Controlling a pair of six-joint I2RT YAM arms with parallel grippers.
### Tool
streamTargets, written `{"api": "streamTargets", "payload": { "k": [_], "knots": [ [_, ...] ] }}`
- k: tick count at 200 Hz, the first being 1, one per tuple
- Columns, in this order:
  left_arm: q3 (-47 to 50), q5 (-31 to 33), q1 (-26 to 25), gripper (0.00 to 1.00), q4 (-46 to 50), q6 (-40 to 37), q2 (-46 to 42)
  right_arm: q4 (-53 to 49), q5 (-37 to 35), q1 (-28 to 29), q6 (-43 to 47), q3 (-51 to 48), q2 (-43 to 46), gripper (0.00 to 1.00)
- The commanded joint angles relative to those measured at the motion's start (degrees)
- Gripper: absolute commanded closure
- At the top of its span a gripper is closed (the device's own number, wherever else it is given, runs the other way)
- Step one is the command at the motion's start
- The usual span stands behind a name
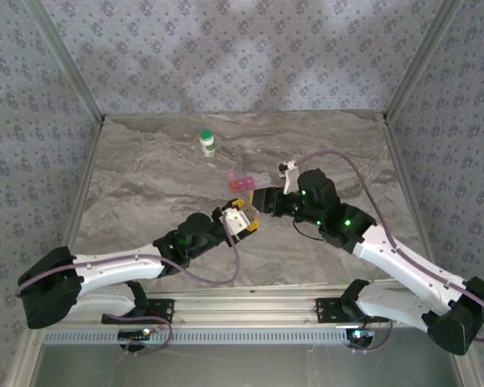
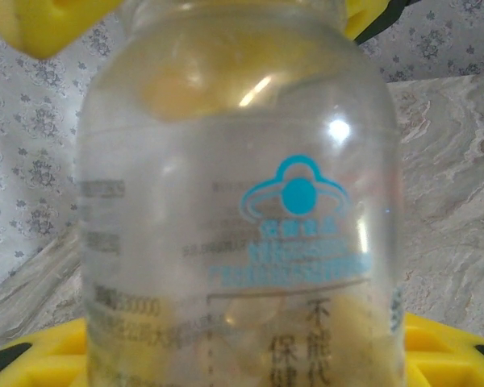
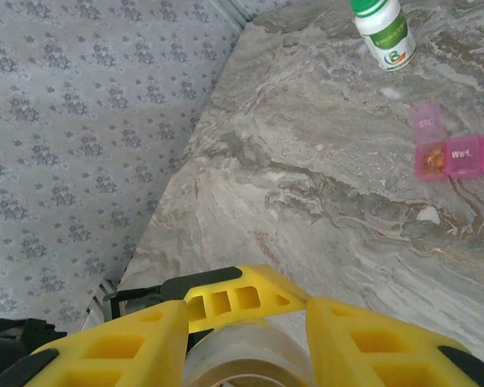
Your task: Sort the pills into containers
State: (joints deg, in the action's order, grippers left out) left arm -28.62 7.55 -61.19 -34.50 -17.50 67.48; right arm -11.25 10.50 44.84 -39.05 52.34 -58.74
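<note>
Vial (image 2: pixel 242 210): held at the centre of the overhead view, between both grippers.
Left gripper (image 1: pixel 244 219): clamped across the body.
Right gripper (image 3: pixel 246 322): closed on the neck.
Handling: judged light, rigid, slippery; best gripped across the body.

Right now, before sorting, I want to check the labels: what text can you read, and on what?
"We", "Tu": on the pink pill case, endings unclear.
"不能代", "保": on the clear vial; its other print is blurred.
White bottle: label too small to read.
</note>
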Motion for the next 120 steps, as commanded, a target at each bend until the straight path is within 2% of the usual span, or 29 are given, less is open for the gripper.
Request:
{"api": "streamTargets", "payload": {
  "k": [1, 37, 57, 97, 120],
  "knots": [
    [-4.84, -11.98, -3.24, 1.0, -9.92, -2.82, -2.25, -0.89, 4.26, 0.1, 1.37, 1.69, -3.01, 0.68],
    [-5.68, -12.6, -3.19, 1.0, -8.23, -2.26, -2.36, -0.78, 4.75, 0.33, 2.51, 1.9, -3.79, 0.68],
    [-6.79, -14.85, -2.82, 1.0, -6.21, -0.91, -2.68, -1.91, 6.95, 0.32, 9.83, 2.5, -4.18, 0.68],
    [-5.8, -30.15, 4.11, 1.0, -7.44, 8.16, -7.25, -3.35, 19.63, -0.49, 23.11, 1.98, -4.45, 0.69],
    [-5.73, -34.4, 6.3, 1.0, -7.34, 10.17, -9.91, -4.11, 24.92, -0.5, 27.75, 2.17, -4.37, 0.7]
  ]
}}
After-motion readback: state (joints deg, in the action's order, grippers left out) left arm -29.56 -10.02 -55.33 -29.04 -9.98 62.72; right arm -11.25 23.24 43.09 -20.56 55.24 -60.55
